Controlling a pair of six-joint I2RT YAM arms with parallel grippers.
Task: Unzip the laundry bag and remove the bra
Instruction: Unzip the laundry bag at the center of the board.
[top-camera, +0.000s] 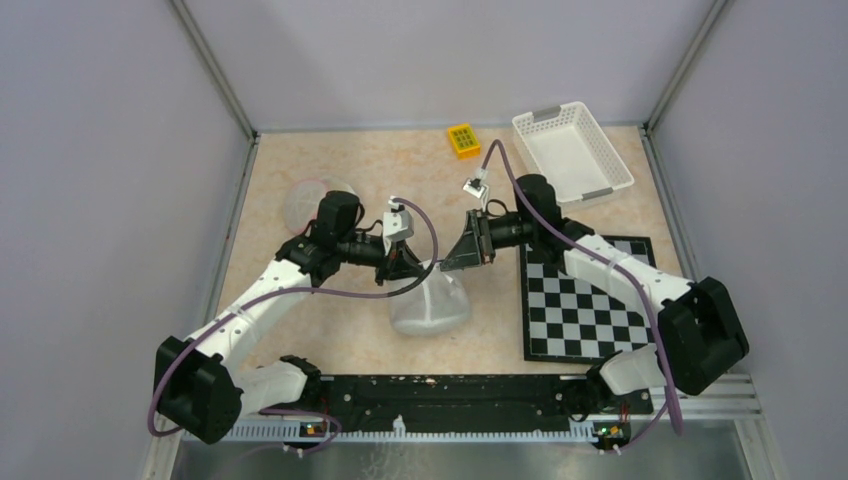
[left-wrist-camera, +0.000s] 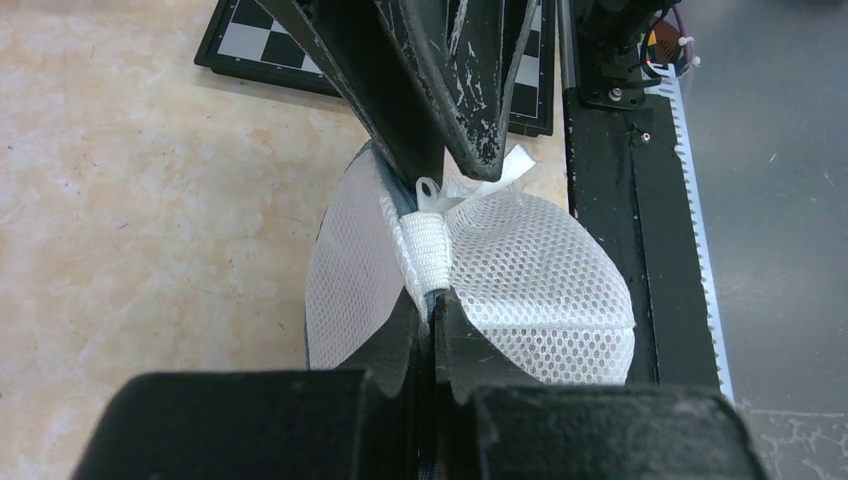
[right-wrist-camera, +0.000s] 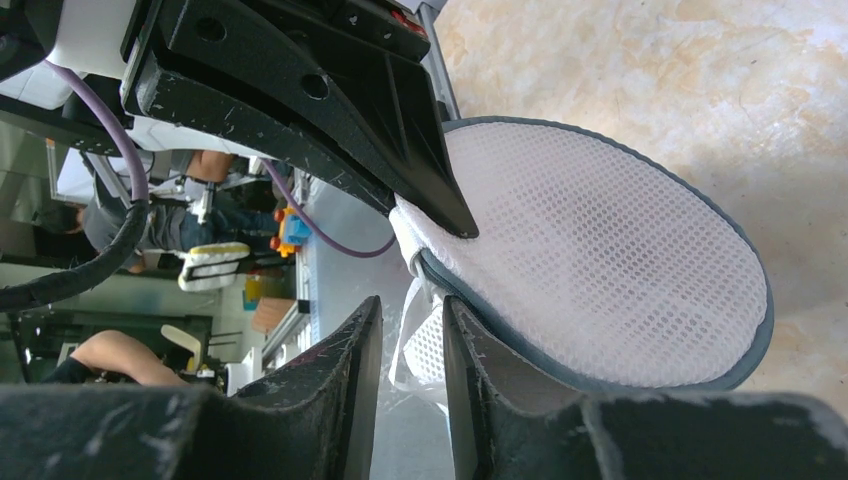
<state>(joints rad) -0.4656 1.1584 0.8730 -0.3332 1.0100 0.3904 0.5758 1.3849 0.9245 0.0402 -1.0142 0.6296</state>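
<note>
Left hand (left-wrist-camera: 432, 300) fingers are pressed together on the ribbed white tab (left-wrist-camera: 427, 250) at the rim of the laundry bag (left-wrist-camera: 540, 280). The bag is thereby held on edge over the tabletop (top-camera: 400, 170), between the two arms and beside the checkerboard (top-camera: 590, 300). The right hand (right-wrist-camera: 412, 310) is set opposite, its fingers nearly together, with a strip of white ribbon (right-wrist-camera: 405, 350) lying in the narrow gap; whether anything is clamped cannot be told. A small white zipper pull (left-wrist-camera: 428, 188) is seen just above the tab, close under the right hand's fingertips. The bag is judged light, soft and floppy, with mesh that is easily snagged and a firmer bound rim. The pull is judged small and slippery, so it is best taken squarely at its eyelet while the tab is kept pinched. No bra can be made out through the mesh.
</note>
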